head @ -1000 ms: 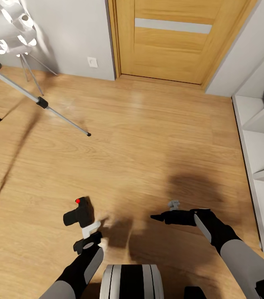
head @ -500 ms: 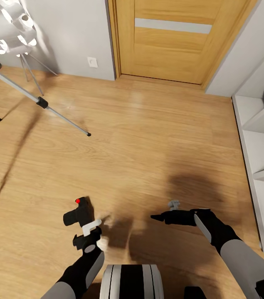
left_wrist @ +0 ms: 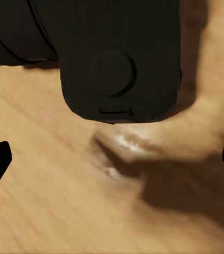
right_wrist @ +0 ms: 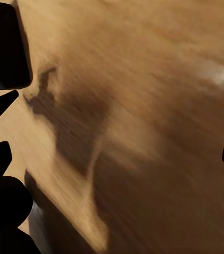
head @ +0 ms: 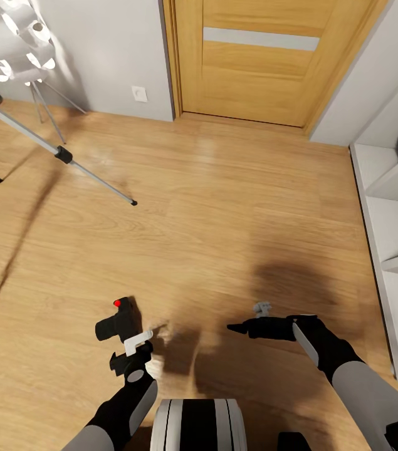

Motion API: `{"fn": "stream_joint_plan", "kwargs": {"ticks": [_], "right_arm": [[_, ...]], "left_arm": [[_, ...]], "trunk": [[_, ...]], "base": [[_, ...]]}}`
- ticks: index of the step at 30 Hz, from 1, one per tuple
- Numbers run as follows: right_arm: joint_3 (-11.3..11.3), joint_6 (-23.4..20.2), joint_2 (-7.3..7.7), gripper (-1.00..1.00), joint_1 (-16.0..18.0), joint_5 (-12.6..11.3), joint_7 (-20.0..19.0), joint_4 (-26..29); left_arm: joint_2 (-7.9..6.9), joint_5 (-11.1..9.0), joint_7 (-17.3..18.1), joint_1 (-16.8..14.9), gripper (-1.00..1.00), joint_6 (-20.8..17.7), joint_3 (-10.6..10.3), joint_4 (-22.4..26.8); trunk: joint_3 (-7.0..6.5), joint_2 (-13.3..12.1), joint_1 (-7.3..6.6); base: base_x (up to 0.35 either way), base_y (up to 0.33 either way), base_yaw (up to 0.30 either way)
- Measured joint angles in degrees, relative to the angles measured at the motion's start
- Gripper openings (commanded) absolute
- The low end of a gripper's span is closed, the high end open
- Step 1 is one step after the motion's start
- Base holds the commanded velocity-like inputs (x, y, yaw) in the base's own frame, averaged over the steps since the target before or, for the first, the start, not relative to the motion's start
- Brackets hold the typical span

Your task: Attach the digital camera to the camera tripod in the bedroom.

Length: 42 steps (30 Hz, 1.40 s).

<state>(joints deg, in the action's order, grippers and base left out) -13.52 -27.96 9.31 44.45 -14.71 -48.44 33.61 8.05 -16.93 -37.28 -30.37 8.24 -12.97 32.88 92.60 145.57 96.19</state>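
The camera tripod's legs show; its head is cropped off.

My feed shows a warm honey-toned wood-grain floor (head: 224, 207) mottled with dark brown shadows. The digital camera (head: 118, 322) is matte black with one bright red dot; at my left wrist its underside (left_wrist: 117, 58) reads as flat charcoal. The camera tripod (head: 42, 139) has silver-grey legs with black joints and feet. My arms are black with grey segments. The door (head: 267, 56) is golden wood crossed by a pale grey band, between light grey walls (head: 108, 56). The shelving (head: 393, 213) is white.
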Motion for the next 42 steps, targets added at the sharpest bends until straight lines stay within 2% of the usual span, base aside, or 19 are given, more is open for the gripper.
{"fn": "stream_joint_plan", "kwargs": {"ticks": [30,42], "right_arm": [[0.0,0.1,-0.03,1.00,0.0,0.0,-0.1,0.0],[0.0,0.1,-0.04,1.00,0.0,0.0,-0.2,0.0]], "left_arm": [[0.00,0.0,-0.4,0.0,1.00,0.6,0.3,-0.1],[-0.14,-0.8,-0.4,0.0,1.00,0.3,0.8,-0.6]], "trunk": [[0.00,0.0,0.00],[0.00,0.0,-0.02]], "base": [[0.053,0.000,0.000],[0.065,0.000,0.000]]}}
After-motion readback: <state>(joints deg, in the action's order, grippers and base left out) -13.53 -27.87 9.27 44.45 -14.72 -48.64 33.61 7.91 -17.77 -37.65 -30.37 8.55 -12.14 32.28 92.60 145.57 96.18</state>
